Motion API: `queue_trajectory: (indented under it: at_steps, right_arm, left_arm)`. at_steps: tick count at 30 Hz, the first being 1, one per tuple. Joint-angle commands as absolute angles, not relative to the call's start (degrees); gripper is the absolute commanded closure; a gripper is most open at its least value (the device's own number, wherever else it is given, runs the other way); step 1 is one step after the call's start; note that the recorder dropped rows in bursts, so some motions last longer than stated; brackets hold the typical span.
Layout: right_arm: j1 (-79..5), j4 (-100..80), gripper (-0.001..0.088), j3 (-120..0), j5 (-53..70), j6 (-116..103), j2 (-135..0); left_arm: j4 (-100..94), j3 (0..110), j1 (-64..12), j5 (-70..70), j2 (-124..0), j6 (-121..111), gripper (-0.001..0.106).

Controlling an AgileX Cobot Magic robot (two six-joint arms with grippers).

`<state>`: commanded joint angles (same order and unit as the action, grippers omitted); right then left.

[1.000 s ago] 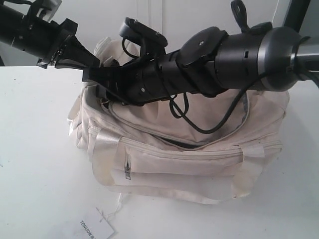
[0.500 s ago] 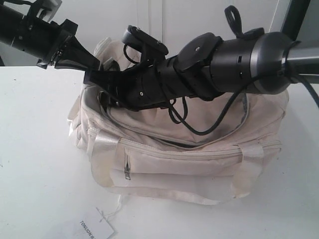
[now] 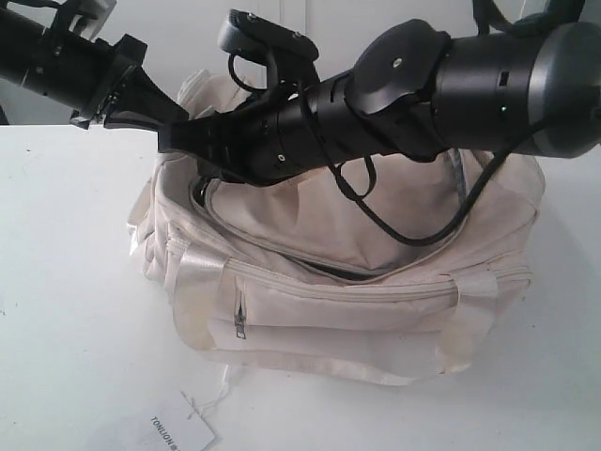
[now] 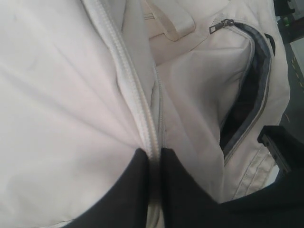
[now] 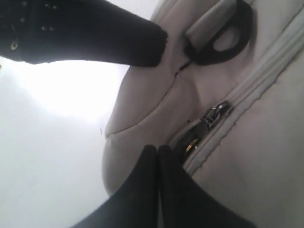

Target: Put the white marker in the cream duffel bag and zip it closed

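Far left, the left gripper (image 4: 153, 154) is clamped narrow on the bag (image 3: 376, 349), with a fold of cream cloth and zip tape squeezed between its fingers at the bag's left end. Near left on the table (image 3: 66, 282) lies a paper tag (image 3: 178, 430), cut off by the picture's edge.

The right gripper (image 5: 158, 149) reaches in from the right to that same left end. Its fingers are pressed flat together, tips hard against the metal zip slider (image 5: 212, 116). I can't tell whether a pull tab is caught between them.

Moving right, the top zip gapes. A curved slit shows black lining (image 4: 242, 107), and it is too dark inside to make anything out. I can't see the white marker from any angle.

The front pocket (image 3: 338, 315) is zipped shut, its small pull (image 3: 239, 325) hanging at the left end. The bulky right arm (image 3: 451, 85) and its looping black cable (image 3: 413, 235) hide the bag's far top, and the arm runs out of the picture on the right.
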<state>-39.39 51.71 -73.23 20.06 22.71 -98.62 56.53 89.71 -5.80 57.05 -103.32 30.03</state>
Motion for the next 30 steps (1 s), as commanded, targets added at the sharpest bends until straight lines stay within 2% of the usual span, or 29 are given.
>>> queue_trajectory:
  at_steps: [3,7,10,17,26,30]
  right_arm:
    - [-39.4,52.0,0.0856,-73.2,20.3,22.7,-99.9]
    - [-39.4,52.0,0.0734,-74.6,20.1,23.0,-100.9]
    - [-39.4,52.0,0.0678,-76.1,20.6,25.9,-100.9]
    - [-39.4,44.1,0.0678,-76.2,24.6,27.7,-102.9]
    - [-36.1,22.0,0.0678,-79.0,30.2,4.1,-102.3]
    - [-34.9,19.3,0.0678,-83.2,32.5,-2.2,-101.6]
  left_arm:
    - [56.5,89.7,-5.8,57.1,-103.3,30.0,0.105]
    - [56.4,89.7,-5.8,57.1,-103.3,30.8,0.105]
    - [55.9,89.7,-5.8,57.1,-103.3,32.6,0.105]
    - [50.8,89.7,-5.8,54.8,-103.3,36.0,0.105]
    - [47.4,89.7,-5.8,55.1,-103.3,36.0,0.105]
    - [47.4,89.7,-5.8,55.2,-103.3,36.0,0.105]
